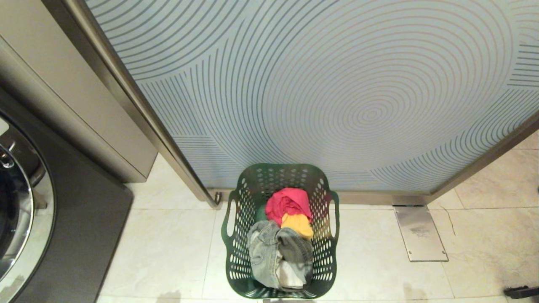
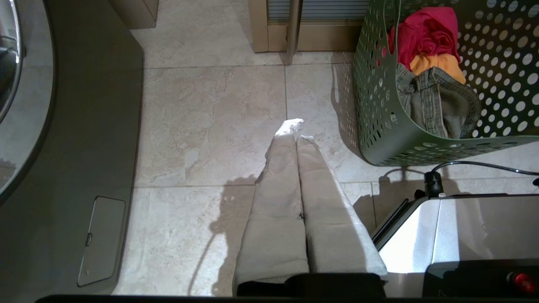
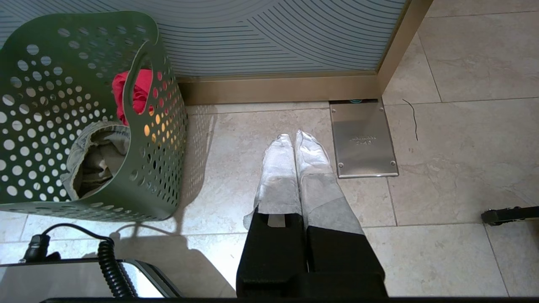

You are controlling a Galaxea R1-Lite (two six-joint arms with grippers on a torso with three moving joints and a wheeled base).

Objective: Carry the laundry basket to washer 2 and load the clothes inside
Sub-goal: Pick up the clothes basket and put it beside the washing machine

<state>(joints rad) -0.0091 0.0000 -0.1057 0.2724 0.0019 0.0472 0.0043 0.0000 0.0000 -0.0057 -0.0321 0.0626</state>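
1. The large frosted glass door panel (image 1: 337,92) with a concentric line pattern, set in a brushed metal frame, fills the background; the beige stone-tile floor (image 1: 168,252) runs in front of it.
2. A dark grey front-load washer (image 1: 76,219) with a chrome-ringed round door stands at the robot's left. No numeral label shows, so I cannot tell whether it is washer 2.
3. The dark green perforated plastic laundry basket (image 1: 236,252) sits on the floor just before the door panel, directly ahead of the robot and apart from the washer. It holds a pink garment (image 1: 288,204), a yellow one (image 1: 299,225) and grey denim (image 1: 269,248).
4. The left gripper (image 2: 294,126) hangs over bare tile between washer and basket, its fingers pressed together, holding nothing.
5. The right gripper (image 3: 292,141) hangs beside the basket's other side, likewise closed and empty.
6. Assessment: nothing is done yet; lifting, carrying and loading all remain.
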